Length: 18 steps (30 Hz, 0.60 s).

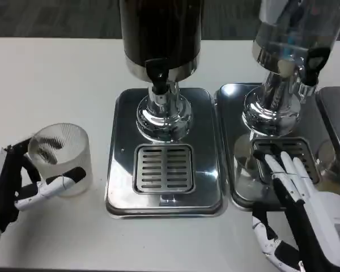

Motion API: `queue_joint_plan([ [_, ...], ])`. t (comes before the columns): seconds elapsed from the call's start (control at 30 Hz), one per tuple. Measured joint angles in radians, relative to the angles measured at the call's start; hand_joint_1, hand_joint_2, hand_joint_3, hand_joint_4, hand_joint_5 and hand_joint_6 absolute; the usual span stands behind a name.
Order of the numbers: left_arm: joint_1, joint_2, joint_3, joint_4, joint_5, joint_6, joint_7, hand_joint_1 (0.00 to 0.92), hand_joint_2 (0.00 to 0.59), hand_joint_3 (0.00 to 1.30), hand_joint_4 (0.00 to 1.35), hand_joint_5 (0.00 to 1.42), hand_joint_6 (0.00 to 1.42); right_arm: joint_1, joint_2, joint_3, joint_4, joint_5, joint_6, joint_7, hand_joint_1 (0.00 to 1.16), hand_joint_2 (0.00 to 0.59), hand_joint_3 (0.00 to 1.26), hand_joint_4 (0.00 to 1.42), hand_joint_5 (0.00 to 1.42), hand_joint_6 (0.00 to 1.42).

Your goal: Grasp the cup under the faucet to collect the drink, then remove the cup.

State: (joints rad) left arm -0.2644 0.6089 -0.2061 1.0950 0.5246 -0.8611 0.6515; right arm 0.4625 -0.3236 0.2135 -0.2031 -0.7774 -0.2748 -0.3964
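Observation:
A clear ribbed plastic cup point(60, 158) stands on the white table, left of the middle dispenser's steel drip tray point(120, 170). My left hand point(14, 184) wraps it from the left: one finger lies across the cup's lower front and another touches its far left side. The cup looks empty. The dark drink dispenser point(161, 28) has a black faucet point(157, 72) above the slotted grate point(164, 169), and nothing stands on that grate. My right hand point(306, 209) is at the lower right, its fingers stretched out flat and holding nothing.
A second dispenser point(289, 39) with a clear tank and its own black tap point(313, 63) stands to the right on another steel tray point(241, 187); my right fingers reach over that tray's grate. A third tray's edge point(334, 113) shows at far right.

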Motion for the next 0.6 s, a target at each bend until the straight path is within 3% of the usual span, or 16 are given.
queue_joint_plan([
  [0.33, 0.019, -0.003, -0.004, -0.098, 0.007, -0.047, -0.035, 0.289, 0.148, 0.59, 0.69, 0.96, 1.28, -0.001, 0.006, 0.002, 0.001, 0.0, -0.004, 0.0, 0.57, 0.572, 0.1, 0.0, 0.0, 0.23],
  [0.6, 0.019, -0.033, -0.007, -0.139, 0.024, -0.054, -0.087, 0.289, 0.148, 0.59, 0.69, 0.97, 1.28, -0.007, 0.016, 0.004, 0.006, 0.002, -0.011, 0.0, 0.57, 0.572, 0.1, 0.0, 0.0, 0.23],
])
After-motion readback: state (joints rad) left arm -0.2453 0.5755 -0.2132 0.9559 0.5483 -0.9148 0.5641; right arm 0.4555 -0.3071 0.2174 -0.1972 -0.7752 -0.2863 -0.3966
